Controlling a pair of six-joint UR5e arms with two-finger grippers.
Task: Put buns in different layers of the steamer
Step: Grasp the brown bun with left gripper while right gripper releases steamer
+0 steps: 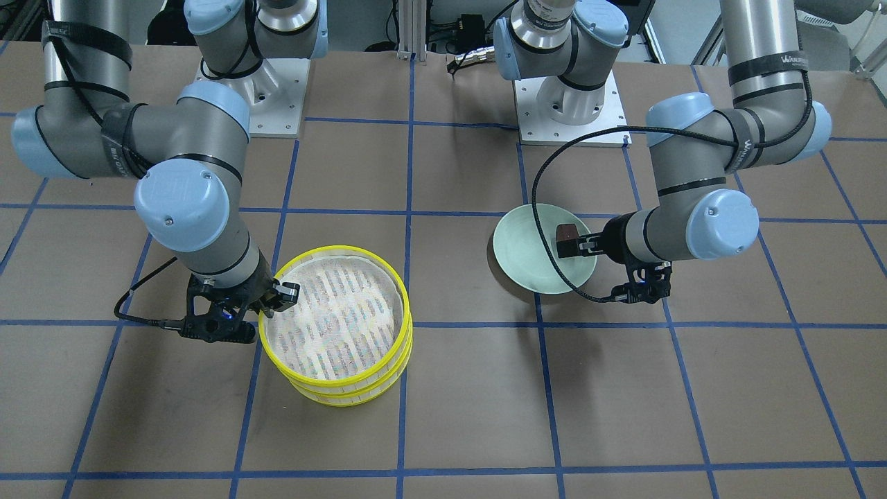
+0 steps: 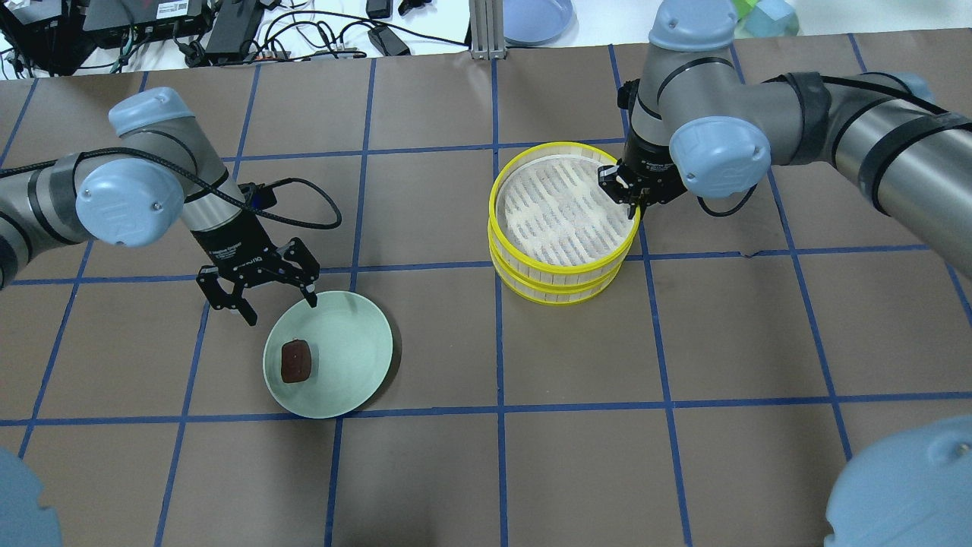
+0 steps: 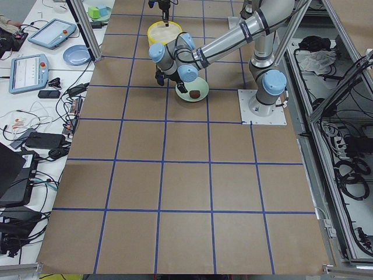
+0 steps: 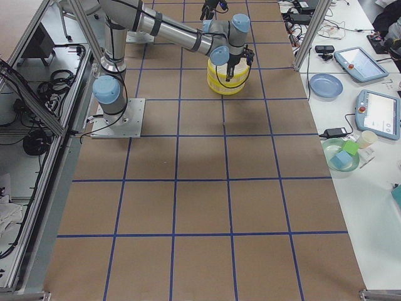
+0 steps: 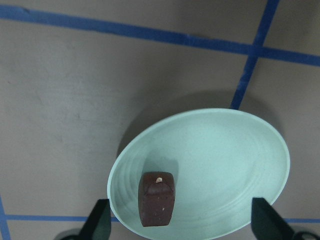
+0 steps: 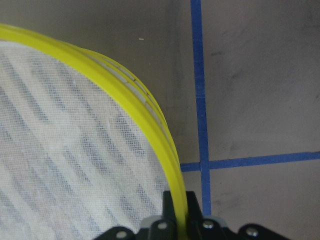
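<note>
The left gripper hangs with its jaws spread wide and nothing between them; below the gap, nearer one fingertip than the other, the dark reddish-brown bun lies flat on the pale green plate; both fingertips stand over the plate's near rim, clear of the bun; past the plate's far rim the brown table runs on, crossed by blue tape lines. The right gripper has its jaws drawn in tight on the yellow rim of the upper tray of the steamer; one finger sits inside the rim over the whitish mesh floor, the other outside against the slatted wall; directly beneath the clamped tray rests the lower tray, the two stacked with their rims almost in line; from these jaws the plate and its bun lie well apart, across a tape line, on the left arm's side of the table.
</note>
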